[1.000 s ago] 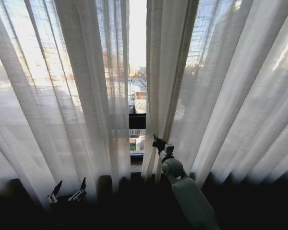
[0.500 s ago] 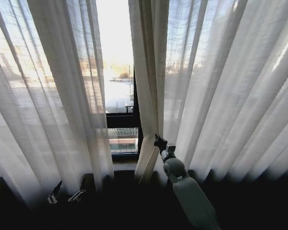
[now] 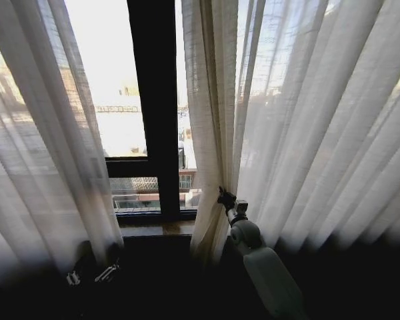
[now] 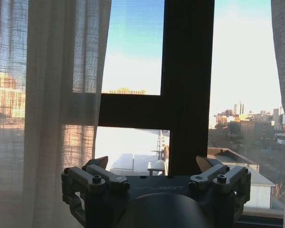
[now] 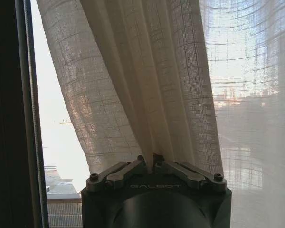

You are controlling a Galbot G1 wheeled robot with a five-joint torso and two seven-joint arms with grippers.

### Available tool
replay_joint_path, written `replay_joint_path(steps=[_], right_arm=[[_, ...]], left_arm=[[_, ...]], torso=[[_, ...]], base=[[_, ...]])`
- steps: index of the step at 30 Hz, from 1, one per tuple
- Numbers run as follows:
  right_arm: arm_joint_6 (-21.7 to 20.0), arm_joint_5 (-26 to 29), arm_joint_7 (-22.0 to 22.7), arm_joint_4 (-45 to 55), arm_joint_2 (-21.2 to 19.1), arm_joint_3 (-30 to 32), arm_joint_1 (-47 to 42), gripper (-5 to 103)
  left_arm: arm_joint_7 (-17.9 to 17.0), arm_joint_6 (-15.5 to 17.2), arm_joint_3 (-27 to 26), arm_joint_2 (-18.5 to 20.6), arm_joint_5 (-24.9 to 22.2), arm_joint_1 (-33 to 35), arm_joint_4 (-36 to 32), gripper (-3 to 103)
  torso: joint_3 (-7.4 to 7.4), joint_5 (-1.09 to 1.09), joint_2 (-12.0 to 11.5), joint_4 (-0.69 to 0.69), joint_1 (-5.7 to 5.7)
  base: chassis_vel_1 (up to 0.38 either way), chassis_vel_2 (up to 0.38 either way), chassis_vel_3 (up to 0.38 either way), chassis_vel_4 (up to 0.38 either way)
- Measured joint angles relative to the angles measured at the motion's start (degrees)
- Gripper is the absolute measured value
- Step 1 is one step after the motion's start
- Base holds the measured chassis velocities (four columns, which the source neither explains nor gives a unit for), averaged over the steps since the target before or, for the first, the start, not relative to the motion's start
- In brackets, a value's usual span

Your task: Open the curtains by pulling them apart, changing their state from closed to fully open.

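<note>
Two sheer cream curtain panels hang in long pleats before a window. The right curtain (image 3: pixel 307 120) has its inner edge bunched at my right gripper (image 3: pixel 223 197), which is shut on that fabric; the right wrist view shows the folds of the curtain (image 5: pixel 147 85) pinched in my gripper (image 5: pixel 153 161). The left curtain (image 3: pixel 33 147) hangs free at the left, and its edge (image 4: pixel 47 95) also appears in the left wrist view. My left gripper (image 3: pixel 92 272) sits low at the bottom left, open and holding nothing; in its wrist view the gripper (image 4: pixel 154 166) points at the window.
A dark window frame (image 3: pixel 155 100) with a vertical bar and a crossbar stands in the gap between the panels. A wooden sill (image 3: pixel 157 229) runs below it, with a dark area under it. City buildings (image 4: pixel 247 123) lie beyond the glass.
The gap between the panels has widened and the dark window frame bar now shows in it. The whole view has shifted, so the camera moved. My right gripper stays shut on the curtain edge.
</note>
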Motion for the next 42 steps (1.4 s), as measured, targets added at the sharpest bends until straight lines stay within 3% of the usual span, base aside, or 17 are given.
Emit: replay_joint_path(steps=[42], right_arm=[[0.1,0.0,0.0,0.9,-0.9,1.8,-1.0,0]], left_arm=[[0.1,-0.8,0.4,-0.1,0.0,0.3,0.4,100]], torso=[[0.00,-0.01,0.0,-0.01,0.02]], base=[[-0.348,-0.357,0.351,0.359]])
